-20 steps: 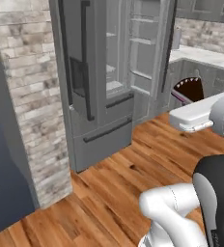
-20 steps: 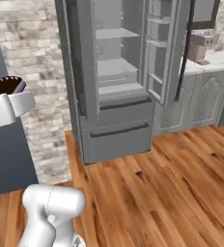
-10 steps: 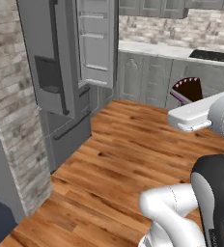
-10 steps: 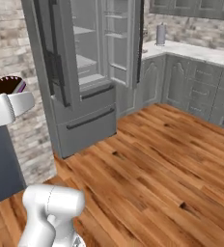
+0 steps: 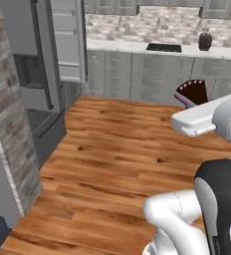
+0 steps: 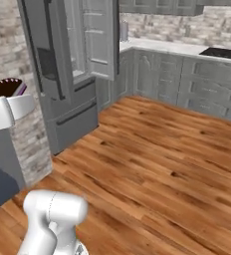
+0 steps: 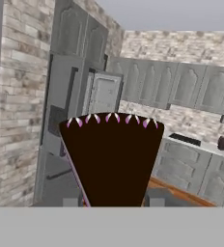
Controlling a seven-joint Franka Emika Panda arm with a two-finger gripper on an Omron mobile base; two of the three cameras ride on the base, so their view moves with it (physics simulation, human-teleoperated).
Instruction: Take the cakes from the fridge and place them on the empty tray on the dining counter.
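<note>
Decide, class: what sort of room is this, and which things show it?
A home kitchen, most likely: a tall fridge with an open door, grey base cabinets under a pale counter, and a black cooktop.

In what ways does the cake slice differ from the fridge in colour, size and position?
The cake is dark brown with a pink-purple edge; the fridge is dark grey. The cake is a small wedge; the fridge is tall and stands on the floor. The cake sits in the gripper, up in the air; the fridge stays by the brick wall with a door open. They share little.
</note>
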